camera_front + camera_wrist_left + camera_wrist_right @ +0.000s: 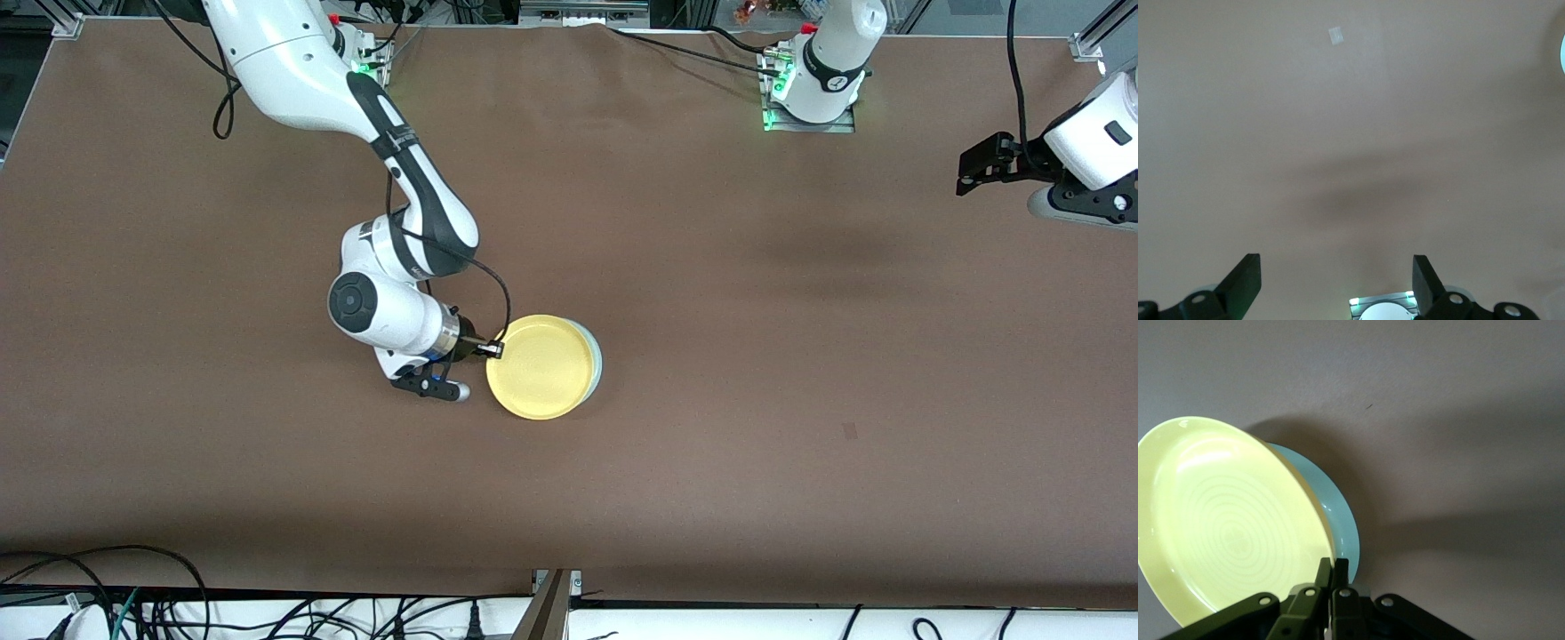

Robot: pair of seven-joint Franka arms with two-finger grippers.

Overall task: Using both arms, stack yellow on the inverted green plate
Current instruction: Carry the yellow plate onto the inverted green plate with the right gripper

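The yellow plate (540, 366) lies face up over the green plate (597, 358), near the middle of the table. It covers almost all of the green plate, which shows only as a thin crescent on the side toward the left arm's end. My right gripper (492, 349) is shut on the yellow plate's rim on the side toward the right arm's end. In the right wrist view the right gripper (1333, 570) pinches the rim of the yellow plate (1225, 520), with the green plate (1337, 513) just beneath. My left gripper (971, 171) waits open and empty, high over the left arm's end; it also shows in the left wrist view (1336, 275).
A small pale mark (850, 431) sits on the brown table nearer to the front camera, also in the left wrist view (1335, 35). The left arm's base plate (809, 116) stands at the table's top edge. Cables (107, 596) hang along the front edge.
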